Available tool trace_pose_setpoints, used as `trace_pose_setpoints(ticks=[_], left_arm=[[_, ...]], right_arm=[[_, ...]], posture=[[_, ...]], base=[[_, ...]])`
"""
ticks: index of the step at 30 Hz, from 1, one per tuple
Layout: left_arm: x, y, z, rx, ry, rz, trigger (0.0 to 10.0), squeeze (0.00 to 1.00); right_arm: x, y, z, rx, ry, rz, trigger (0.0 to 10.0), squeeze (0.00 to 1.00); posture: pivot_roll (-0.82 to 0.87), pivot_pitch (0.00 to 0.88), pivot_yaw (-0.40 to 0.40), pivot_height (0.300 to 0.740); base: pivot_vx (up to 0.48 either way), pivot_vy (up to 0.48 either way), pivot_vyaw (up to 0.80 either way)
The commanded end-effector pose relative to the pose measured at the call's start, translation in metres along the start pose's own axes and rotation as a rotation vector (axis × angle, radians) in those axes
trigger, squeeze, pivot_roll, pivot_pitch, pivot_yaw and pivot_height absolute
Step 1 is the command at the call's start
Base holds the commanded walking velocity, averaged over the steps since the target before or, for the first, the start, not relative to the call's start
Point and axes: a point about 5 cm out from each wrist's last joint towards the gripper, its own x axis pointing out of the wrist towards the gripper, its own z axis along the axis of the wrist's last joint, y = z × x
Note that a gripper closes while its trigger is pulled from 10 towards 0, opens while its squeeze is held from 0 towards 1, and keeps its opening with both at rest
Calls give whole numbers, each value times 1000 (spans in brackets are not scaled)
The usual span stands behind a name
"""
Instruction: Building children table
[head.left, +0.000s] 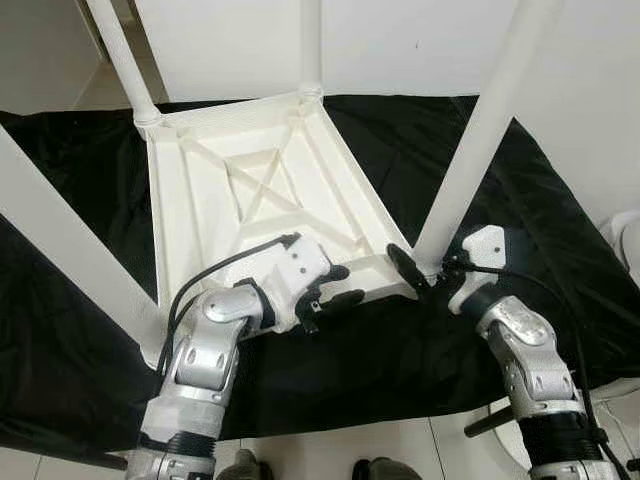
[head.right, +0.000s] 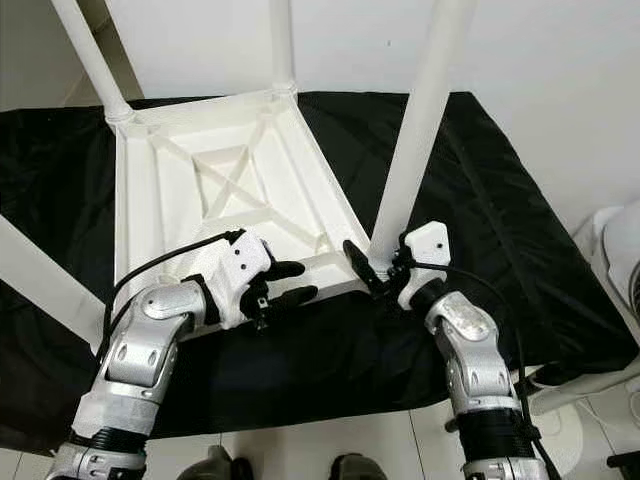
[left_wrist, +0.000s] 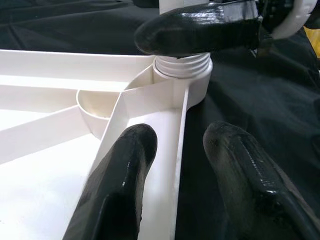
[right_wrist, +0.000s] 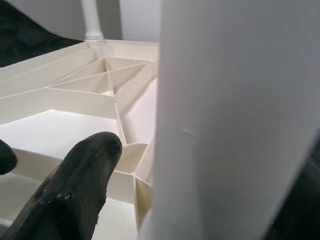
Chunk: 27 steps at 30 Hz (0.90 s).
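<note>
A white plastic children's table (head.left: 200, 215) lies upside down on a black cloth, its legs pointing up. My left gripper (head.left: 340, 285) is open at the table's near rim (left_wrist: 176, 145), one finger on each side of the rim wall. My right gripper (head.left: 415, 262) is at the near right corner, open around the foot of the near right leg (head.left: 480, 130). One of its fingers (left_wrist: 200, 27) lies across the leg just above the threaded socket (left_wrist: 182, 67). Its other finger is hidden behind the leg.
The black cloth (head.left: 540, 250) covers a work table under the children's table. Another leg (head.left: 60, 250) rises at the near left and two more (head.left: 125, 60) stand at the back by the white wall. A white object (head.left: 625, 235) sits at the right edge.
</note>
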Motion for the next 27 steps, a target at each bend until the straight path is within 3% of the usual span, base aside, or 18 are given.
trace_pose_setpoints(ticks=[1,2,3,4,9,13,14,15,17,20,25,27], left_arm=[[-1,17,-3,6,13,320,10000,0],[-1,18,-2,15,10,318,10000,0],[-1,18,-2,15,10,318,10000,0],[-1,19,-1,23,6,319,10000,0],[-1,24,2,41,-2,333,10000,0],[0,27,3,77,11,353,10000,0],[0,28,3,90,15,364,10000,0],[-1,30,5,92,14,374,10000,0],[-1,30,5,92,12,380,10000,0],[-5,33,7,74,-4,405,10000,0],[-12,37,4,64,3,444,10000,0],[-13,37,4,62,1,447,10000,0]], right_arm=[[1,1,-2,-2,8,25,10000,0],[2,0,-2,5,8,35,3922,0],[2,0,-2,5,8,35,3922,0],[2,-2,-2,5,8,41,0,0],[0,-4,-7,18,7,43,0,0],[0,-7,-3,43,-41,-75,0,0],[-1,-7,-2,61,-54,-121,1686,0],[-1,-4,-1,74,-60,-160,10000,0],[-1,-3,0,80,-62,-186,10000,0],[-2,2,2,50,-66,-367,10000,0],[-1,12,1,68,-62,-536,10000,0],[0,14,2,67,-62,-553,10000,0]], posture=[[-135,22,43,740],[-123,20,28,740],[-123,20,28,740],[-117,20,18,740],[-93,19,-7,740],[-48,22,-47,740],[-44,22,-52,740],[-34,28,-58,740],[-32,30,-61,740],[-25,39,-70,740],[-19,51,-71,740],[-20,53,-70,740]], base=[[0,0,0],[0,0,0],[0,0,0],[0,0,0],[0,0,0],[0,0,0],[0,0,0],[0,0,0],[0,0,0],[0,0,0],[0,0,0],[0,0,0]])
